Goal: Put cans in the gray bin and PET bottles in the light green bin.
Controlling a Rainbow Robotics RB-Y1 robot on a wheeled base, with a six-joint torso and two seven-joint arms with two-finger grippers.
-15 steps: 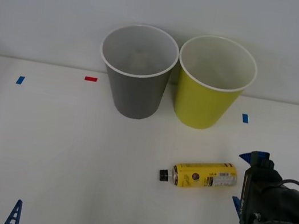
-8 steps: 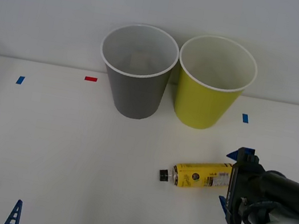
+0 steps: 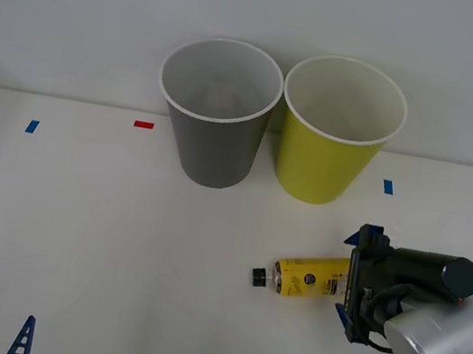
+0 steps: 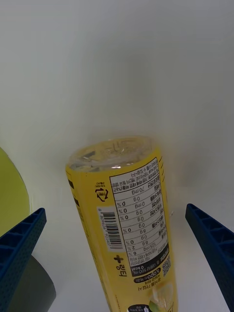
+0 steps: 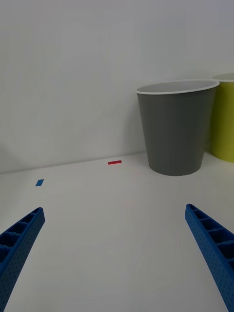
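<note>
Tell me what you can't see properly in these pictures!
- PET bottle: in the front view its base end is hidden behind the right claw; in the right wrist view the cap end is cut off by the picture's edge.
- Label print: too small to read in the front view.
- Light green bin: cut off by the left wrist view's edge.
- Gray bin: its floor is too pale to make out.

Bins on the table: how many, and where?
2. The gray bin stands at the back, the light green bin beside it on the robot's right. Their insides are only partly visible.
</note>
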